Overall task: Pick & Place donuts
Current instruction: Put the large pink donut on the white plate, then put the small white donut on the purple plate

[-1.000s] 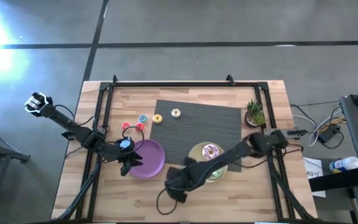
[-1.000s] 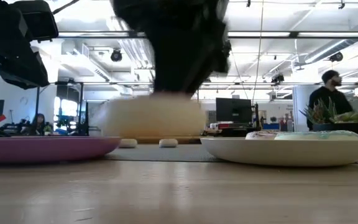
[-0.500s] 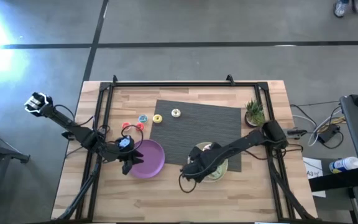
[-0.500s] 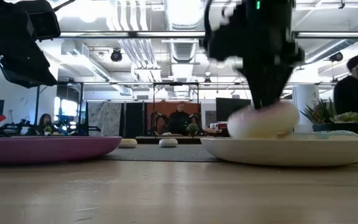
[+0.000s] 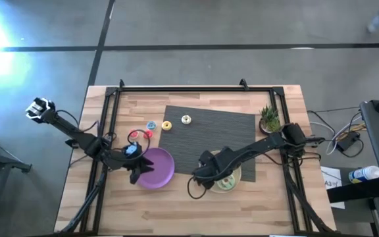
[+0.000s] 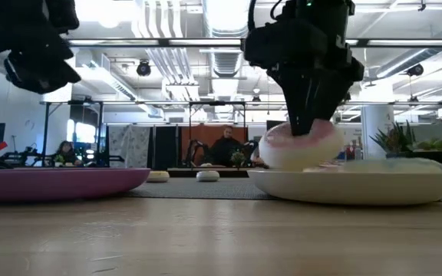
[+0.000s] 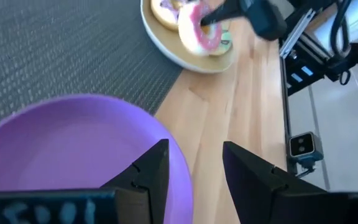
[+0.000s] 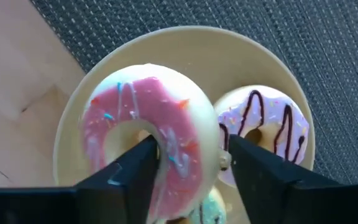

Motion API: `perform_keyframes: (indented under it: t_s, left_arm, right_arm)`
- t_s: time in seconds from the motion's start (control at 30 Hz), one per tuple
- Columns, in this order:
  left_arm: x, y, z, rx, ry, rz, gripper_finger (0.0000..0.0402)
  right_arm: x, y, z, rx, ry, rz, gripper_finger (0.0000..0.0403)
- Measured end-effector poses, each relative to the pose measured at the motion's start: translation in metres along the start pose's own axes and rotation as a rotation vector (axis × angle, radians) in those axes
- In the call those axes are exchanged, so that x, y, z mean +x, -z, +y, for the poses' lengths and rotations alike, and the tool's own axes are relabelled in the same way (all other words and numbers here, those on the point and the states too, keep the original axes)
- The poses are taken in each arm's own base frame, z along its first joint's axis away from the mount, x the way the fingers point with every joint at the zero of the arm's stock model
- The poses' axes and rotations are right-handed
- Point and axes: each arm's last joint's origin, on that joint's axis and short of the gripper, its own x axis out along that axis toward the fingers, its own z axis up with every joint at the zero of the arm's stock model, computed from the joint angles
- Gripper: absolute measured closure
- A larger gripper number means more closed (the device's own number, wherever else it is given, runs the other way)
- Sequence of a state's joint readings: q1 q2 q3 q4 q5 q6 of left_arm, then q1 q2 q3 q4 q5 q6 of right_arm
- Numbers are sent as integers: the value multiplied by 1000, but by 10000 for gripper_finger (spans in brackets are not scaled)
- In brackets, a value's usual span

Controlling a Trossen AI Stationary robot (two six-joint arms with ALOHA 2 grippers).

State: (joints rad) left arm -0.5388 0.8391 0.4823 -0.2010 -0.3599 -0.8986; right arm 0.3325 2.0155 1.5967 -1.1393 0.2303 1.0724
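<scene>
Right gripper (image 8: 188, 165) clamps pink-iced toy ring donut (image 8: 148, 134) by rim, tilted over round cream plate (image 8: 229, 50); lower beside lavender chocolate-drizzled donut (image 8: 263, 127) before releasing; left gripper (image 7: 191, 168) parted, empty, over round purple plate (image 7: 67, 143).

The green donut (image 8: 199, 210) is mostly hidden (under the pink donut (image 8: 151, 127)), cut off at the edge.

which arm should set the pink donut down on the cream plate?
Right. The right hand already grips the pink donut through its ring, just above the cream plate beside the lavender donut with brown stripes. The left hand hovers open at the purple plate.
</scene>
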Motion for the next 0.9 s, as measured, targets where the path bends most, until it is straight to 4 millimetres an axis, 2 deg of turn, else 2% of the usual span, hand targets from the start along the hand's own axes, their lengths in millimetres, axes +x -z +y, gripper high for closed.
perform_keyframes:
  t_s: [0.13, 0.3, 0.37, 0.5, 0.67, 0.9]
  left_arm:
    - [-1, -4, -2, 38, -20, -41, 278]
    - [-1, -7, 0, 39, -30, -50, 278]
    - [-1, -8, 0, 34, -31, -56, 278]
    - [-3, -16, 6, -56, -31, -72, 278]
    - [4, -41, 30, -110, -108, -68, 278]
    - [10, -105, 90, -156, -212, -110, 278]
  right_arm:
    - [-2, 3, 1, -7, -7, 1, 180]
    - [-4, 4, 1, 4, -9, 3, 156]
    - [-12, 5, -1, 16, -16, -21, 149]
    - [-42, 9, -12, 75, -29, -136, 142]
    - [-68, 9, -29, 125, -61, -175, 140]
    - [-80, 1, -41, 193, -93, -190, 140]
